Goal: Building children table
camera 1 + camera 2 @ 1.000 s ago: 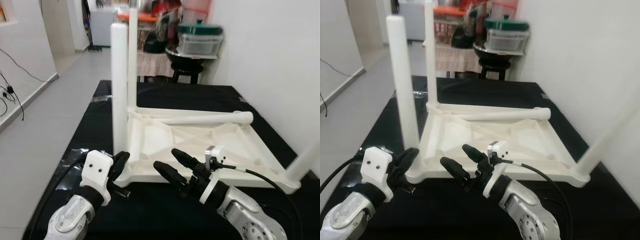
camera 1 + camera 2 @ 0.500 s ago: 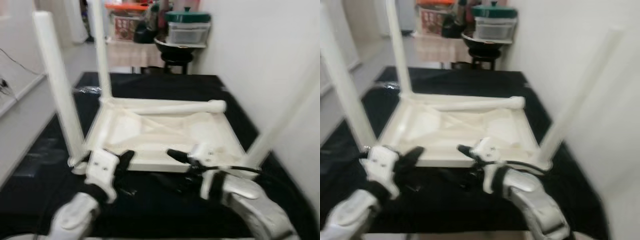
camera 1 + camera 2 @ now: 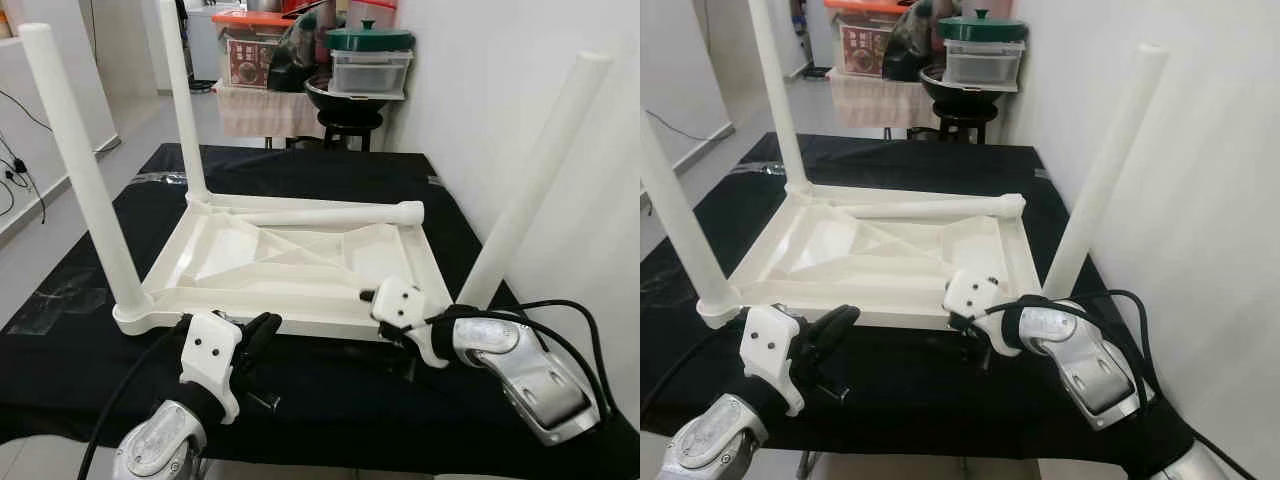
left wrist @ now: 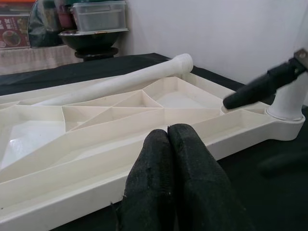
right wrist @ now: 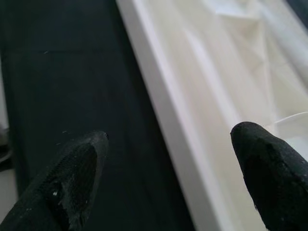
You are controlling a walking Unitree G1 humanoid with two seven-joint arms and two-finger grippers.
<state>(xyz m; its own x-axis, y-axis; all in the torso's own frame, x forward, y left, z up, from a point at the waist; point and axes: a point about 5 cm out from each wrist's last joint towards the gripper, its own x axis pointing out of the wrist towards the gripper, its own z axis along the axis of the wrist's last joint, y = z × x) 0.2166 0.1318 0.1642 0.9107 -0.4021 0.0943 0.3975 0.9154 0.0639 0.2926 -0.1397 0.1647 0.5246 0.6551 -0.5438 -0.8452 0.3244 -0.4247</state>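
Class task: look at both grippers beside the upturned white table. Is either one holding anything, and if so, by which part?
Nothing is held. The left gripper is shut on nothing; the right gripper is open astride the table top's edge.

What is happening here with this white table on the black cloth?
A robot is assembling a small white table top, which lies upside down on a black-covered surface. Three legs stand upright in its corners; a fourth leg lies loose across the far edge. The right hand is open, its fingers straddling the near rim of the top. The left hand is shut and hovers just before that same near rim, holding nothing.
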